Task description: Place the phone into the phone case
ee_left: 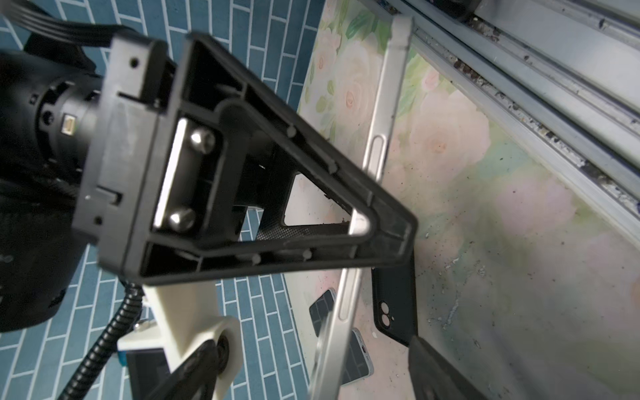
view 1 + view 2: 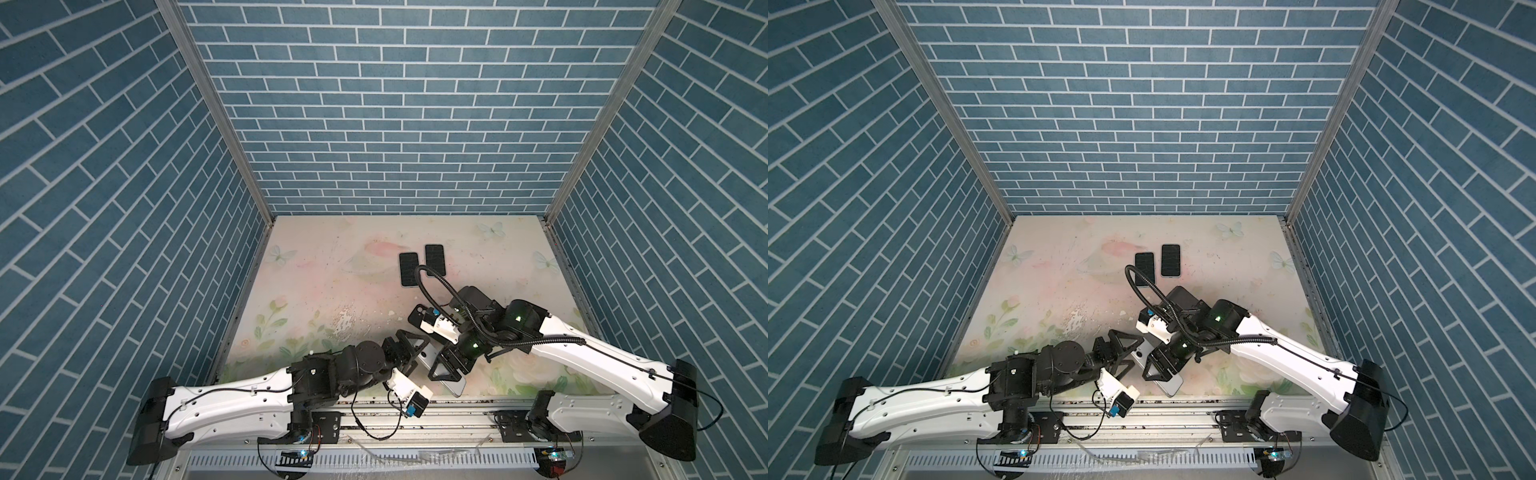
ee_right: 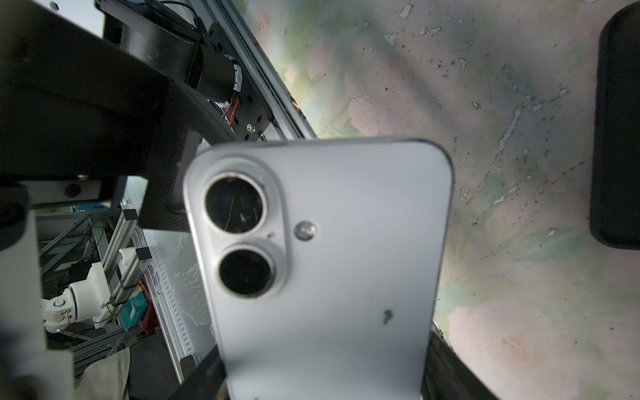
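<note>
Right gripper (image 2: 445, 375) clamps one smooth silver twin-lens phone (image 3: 346, 242) at lower centre, left gripper (image 2: 420, 351) jaws wide about its end; one matte black case (image 2: 417, 314) and two flat dark-screened phones (image 2: 408, 269) lie above.

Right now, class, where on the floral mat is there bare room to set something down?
Free: the floral mat's left side, between the blue brick wall and the two dark flat phones; also its back right corner. Crowded: front centre, around the pale silver phone and black soft phone case.
</note>
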Motion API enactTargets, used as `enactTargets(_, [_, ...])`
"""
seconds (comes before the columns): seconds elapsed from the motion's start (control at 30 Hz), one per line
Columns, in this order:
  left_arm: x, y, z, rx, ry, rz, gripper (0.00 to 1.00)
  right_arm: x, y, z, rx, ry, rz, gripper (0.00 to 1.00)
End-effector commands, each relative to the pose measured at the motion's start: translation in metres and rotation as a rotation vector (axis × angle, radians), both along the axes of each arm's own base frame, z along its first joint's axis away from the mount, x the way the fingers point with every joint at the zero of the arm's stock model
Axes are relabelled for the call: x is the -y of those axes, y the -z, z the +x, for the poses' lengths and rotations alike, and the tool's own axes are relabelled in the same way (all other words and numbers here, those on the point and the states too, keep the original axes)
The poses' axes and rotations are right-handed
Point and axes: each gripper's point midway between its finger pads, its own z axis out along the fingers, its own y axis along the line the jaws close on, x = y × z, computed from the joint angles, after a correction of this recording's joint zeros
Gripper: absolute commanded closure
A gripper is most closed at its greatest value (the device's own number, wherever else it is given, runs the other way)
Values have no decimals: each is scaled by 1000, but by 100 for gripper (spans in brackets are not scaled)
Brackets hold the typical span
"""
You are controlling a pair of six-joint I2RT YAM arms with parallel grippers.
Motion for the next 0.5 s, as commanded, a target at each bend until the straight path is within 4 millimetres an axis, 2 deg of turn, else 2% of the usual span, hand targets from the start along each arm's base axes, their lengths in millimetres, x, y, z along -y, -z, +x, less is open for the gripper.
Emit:
enactTargets(0.0, [0, -11, 1, 5, -4, 5, 23, -5, -15, -3, 25, -48, 35, 50])
enactTargets(0.13, [-6, -4, -1, -11, -3, 63, 50, -5, -15, -3, 36, -49, 30, 50])
enactTargets(0.23, [-8, -1, -1, -14, -1, 77, 63, -5, -15, -1, 42, -47, 23, 50])
enactTargets(0.3, [-9, 3, -1, -21, -5, 89, 69, -5, -16, -1, 41, -47, 21, 50])
enactTargets(0.33, [-8, -3, -1, -21, -4, 80, 72, -6, -16, -1, 41, -47, 21, 50])
enactTargets(0.47, [-8, -3, -2, -27, 0, 95, 74, -8, -19, -2, 43, -55, 19, 50])
